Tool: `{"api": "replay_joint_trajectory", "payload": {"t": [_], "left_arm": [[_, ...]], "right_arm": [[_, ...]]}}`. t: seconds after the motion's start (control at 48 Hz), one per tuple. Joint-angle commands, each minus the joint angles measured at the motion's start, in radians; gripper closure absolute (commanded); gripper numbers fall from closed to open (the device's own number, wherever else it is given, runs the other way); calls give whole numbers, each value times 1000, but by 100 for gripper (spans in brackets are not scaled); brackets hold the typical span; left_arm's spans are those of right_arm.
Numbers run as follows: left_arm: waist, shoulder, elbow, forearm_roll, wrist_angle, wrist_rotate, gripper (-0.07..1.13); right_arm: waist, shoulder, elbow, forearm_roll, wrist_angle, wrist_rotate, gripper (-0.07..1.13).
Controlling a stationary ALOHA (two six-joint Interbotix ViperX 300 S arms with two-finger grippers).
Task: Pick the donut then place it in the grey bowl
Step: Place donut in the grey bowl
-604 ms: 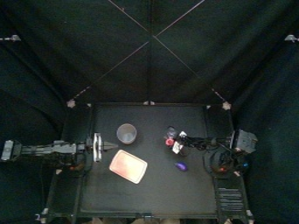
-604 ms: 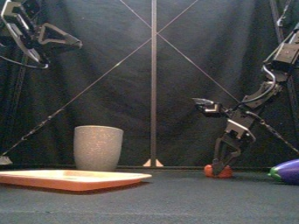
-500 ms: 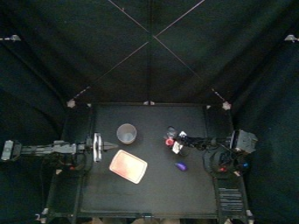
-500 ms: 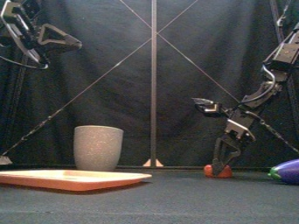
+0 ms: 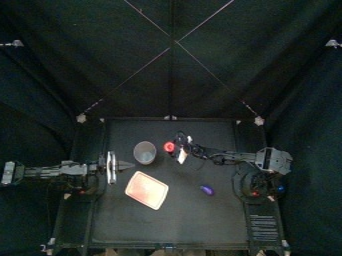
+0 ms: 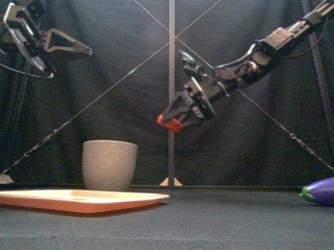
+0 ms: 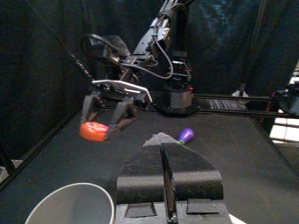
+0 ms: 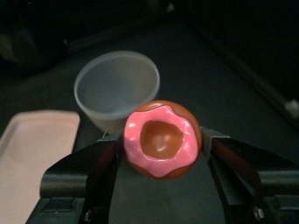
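Front view: your right gripper, clamping the donut, is now carrying it aloft toward the grey bowl.

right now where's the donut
The donut is in the air, held in the right fingers, mid front view, above and right of the grey cup, not yet over it.

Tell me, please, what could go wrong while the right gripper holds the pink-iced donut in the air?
One: the right gripper pinches the pink-iced donut only at its sides, so it might slip out. Two: the donut hangs beside, not over, the tall grey speckled cup; released here, it would likely miss.
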Motion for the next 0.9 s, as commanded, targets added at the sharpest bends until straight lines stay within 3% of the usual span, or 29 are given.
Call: {"api": "replay_joint_trajectory", "payload": {"t": [0.021,0.229,0.562,0.771,0.896], "left_arm": [[6,5,-14,0,-9,-3,103],[8,3,-12,-18,-9,-3,103],[9,3,-5,-35,-9,3,103],[11,3,8,-35,-9,3,103],[11,3,12,-35,-9,3,103]], "right_arm": [[9,46,-123,-9,-75,3,34],[28,252,-318,-2,-58,6,34],[40,399,-609,8,414,8,34],[46,463,-713,26,554,12,31],[46,485,-758,54,609,31,21]]}}
